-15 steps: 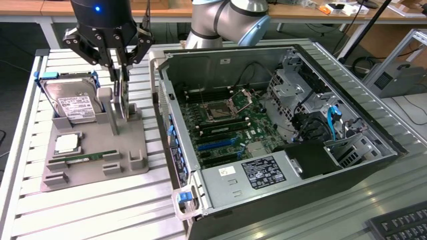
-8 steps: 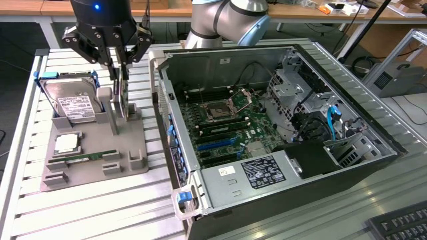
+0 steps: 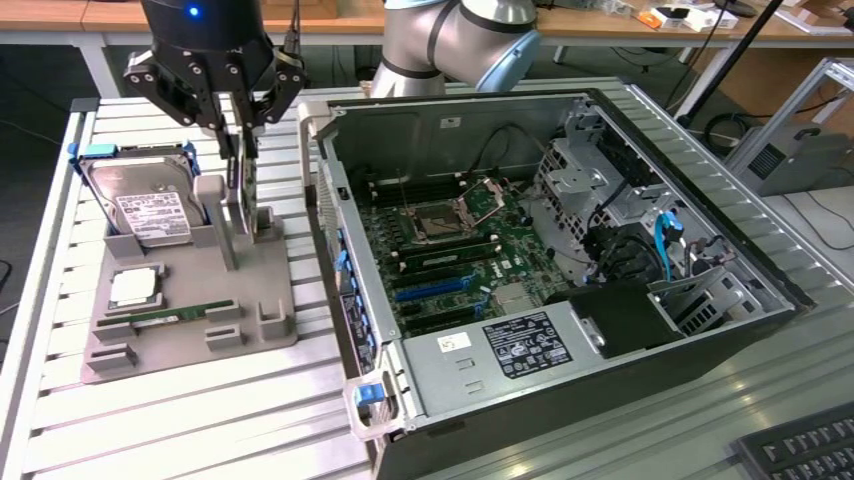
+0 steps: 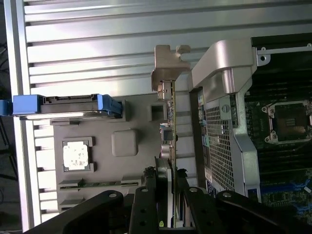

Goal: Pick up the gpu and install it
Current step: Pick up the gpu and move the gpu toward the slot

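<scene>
The gpu (image 3: 240, 205) hangs edge-on above the grey holder (image 3: 187, 300), its green board and silver end bracket (image 4: 165, 63) facing the wrist camera. My gripper (image 3: 238, 135) sits directly over the card's top edge. In the wrist view the gpu (image 4: 170, 112) runs between the black fingers (image 4: 151, 195), which close against both sides of it, with my gripper (image 4: 169, 183) centred on the card. The card's lower edge looks clear of the holder (image 4: 136, 117). The open computer case (image 3: 534, 260) lies to the exterior view's right, with blue expansion slots (image 3: 434, 290) on its motherboard.
A silver hard drive (image 3: 147, 205) with blue rails stands in the holder beside the gpu. A processor chip (image 3: 134, 288) and a memory stick (image 3: 174, 313) lie in the holder's front pockets. The case wall (image 4: 229, 112) is close beside the card. A keyboard (image 3: 801, 450) sits at the front right.
</scene>
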`<state>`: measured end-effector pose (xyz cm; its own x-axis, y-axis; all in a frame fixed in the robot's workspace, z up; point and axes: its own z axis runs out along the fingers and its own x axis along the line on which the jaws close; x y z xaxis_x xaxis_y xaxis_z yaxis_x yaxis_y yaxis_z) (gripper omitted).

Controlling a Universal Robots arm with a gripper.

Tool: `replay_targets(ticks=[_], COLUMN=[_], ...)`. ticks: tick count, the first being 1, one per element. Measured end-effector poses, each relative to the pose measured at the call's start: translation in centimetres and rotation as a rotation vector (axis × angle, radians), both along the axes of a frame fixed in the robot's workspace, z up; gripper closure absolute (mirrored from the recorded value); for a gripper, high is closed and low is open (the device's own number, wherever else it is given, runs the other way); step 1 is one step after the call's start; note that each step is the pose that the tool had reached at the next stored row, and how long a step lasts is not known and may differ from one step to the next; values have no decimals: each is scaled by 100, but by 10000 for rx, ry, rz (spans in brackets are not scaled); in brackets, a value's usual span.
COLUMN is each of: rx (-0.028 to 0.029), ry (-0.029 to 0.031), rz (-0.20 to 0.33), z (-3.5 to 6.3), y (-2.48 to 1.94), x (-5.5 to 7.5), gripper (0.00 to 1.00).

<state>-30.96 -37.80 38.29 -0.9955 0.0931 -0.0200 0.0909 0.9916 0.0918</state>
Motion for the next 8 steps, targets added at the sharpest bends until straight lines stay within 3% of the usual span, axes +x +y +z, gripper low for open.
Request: replay_targets(ticks=[8], rx=[35], ry=[0], rz=[0], z=[18], y=[0], x=[0], gripper=[74])
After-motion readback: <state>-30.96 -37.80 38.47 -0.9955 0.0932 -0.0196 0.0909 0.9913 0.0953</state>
